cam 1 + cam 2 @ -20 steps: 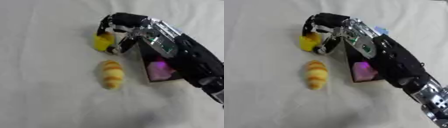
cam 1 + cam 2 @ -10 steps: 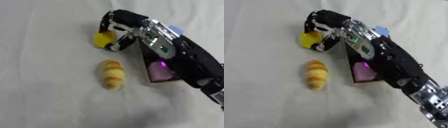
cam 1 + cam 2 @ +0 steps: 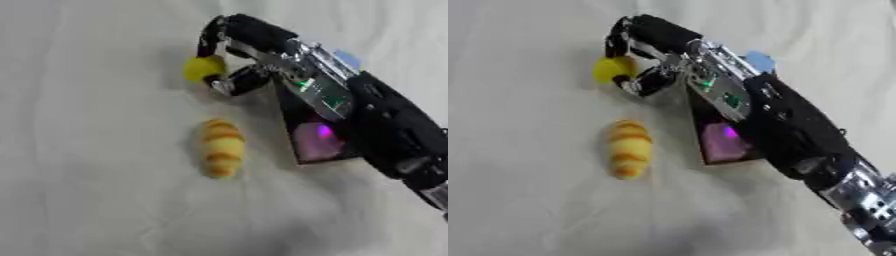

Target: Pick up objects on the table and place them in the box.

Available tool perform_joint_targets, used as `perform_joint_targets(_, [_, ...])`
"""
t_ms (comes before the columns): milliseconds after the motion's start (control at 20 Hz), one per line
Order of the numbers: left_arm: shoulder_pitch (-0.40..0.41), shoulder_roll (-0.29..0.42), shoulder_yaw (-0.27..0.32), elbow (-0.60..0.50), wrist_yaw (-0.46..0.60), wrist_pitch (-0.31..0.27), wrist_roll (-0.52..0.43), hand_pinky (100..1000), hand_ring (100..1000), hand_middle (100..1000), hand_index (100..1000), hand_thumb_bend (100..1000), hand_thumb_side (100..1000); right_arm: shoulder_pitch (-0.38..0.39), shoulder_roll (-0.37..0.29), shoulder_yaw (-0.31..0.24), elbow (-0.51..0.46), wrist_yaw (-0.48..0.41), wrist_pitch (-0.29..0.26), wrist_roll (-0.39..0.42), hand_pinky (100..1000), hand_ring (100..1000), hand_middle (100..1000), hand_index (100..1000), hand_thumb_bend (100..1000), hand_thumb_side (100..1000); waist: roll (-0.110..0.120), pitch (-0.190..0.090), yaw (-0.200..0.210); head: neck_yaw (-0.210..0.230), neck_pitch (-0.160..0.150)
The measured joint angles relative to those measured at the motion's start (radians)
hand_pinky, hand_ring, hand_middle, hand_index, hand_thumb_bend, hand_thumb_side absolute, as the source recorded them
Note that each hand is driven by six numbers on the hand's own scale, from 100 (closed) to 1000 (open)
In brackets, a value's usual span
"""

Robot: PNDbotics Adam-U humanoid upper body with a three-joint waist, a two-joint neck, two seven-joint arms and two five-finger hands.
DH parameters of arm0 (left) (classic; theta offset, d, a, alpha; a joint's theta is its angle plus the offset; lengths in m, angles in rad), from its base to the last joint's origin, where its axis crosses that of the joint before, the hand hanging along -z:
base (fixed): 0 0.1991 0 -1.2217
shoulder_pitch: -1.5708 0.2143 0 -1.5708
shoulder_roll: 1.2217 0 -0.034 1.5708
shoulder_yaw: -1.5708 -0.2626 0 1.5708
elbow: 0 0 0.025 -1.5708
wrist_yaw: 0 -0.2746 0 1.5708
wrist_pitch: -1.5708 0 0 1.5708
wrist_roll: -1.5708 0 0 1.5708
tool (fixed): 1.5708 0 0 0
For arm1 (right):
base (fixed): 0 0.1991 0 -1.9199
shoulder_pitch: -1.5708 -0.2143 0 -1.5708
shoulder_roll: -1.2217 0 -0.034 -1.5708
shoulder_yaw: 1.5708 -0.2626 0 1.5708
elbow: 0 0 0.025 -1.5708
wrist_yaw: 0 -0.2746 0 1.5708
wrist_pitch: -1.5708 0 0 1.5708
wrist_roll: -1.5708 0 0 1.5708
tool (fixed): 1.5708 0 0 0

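Note:
My right hand [image 3: 241, 42] reaches in from the lower right, and its fingers and thumb curl round a small yellow object [image 3: 203, 68] held above the cloth. A striped yellow and orange croissant-shaped toy [image 3: 220, 147] lies on the cloth below the hand. The dark box [image 3: 308, 145] sits under my right forearm, mostly hidden by it, with a pink-purple thing [image 3: 317, 139] inside and a light blue thing [image 3: 759, 61] showing past the arm. My left hand shows in neither view.
A wrinkled white cloth [image 3: 96, 190] covers the table. My black right forearm [image 3: 798, 135] crosses the right half of both views above the box.
My right hand has lifted the yellow object slightly and drawn it up and away from the croissant-shaped toy. That toy and the box have stayed where they were.

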Motion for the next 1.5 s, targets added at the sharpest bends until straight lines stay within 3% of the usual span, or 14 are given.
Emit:
perform_joint_targets(400, [0.019,0.001,0.000,0.000,-0.002,0.002,0.002,699,692,657,784,100,630,-0.008,-0.081,-0.053,-0.238,-0.130,0.108,0.013,860,619,449,579,105,100,0.000,-0.008,-0.036,0.003,0.001])
perform_joint_targets(750, [0.045,0.010,0.002,0.000,-0.011,0.004,0.009,699,693,658,784,100,628,0.068,-0.231,-0.146,-0.460,-0.249,0.205,0.012,858,620,452,579,128,100,0.001,-0.028,-0.077,0.026,0.016])
perform_joint_targets(1150, [0.051,0.011,0.007,0.000,-0.015,0.002,0.016,699,693,658,784,100,625,0.282,-0.389,-0.242,-0.495,-0.317,0.157,-0.069,859,627,458,584,129,100,0.021,-0.030,-0.098,0.053,0.017])
perform_joint_targets(1500, [0.050,0.011,0.007,0.000,-0.015,0.000,0.017,699,693,658,784,100,624,0.393,-0.428,-0.245,-0.499,-0.274,0.147,-0.086,857,638,470,592,134,100,0.036,-0.030,-0.096,0.056,0.008])
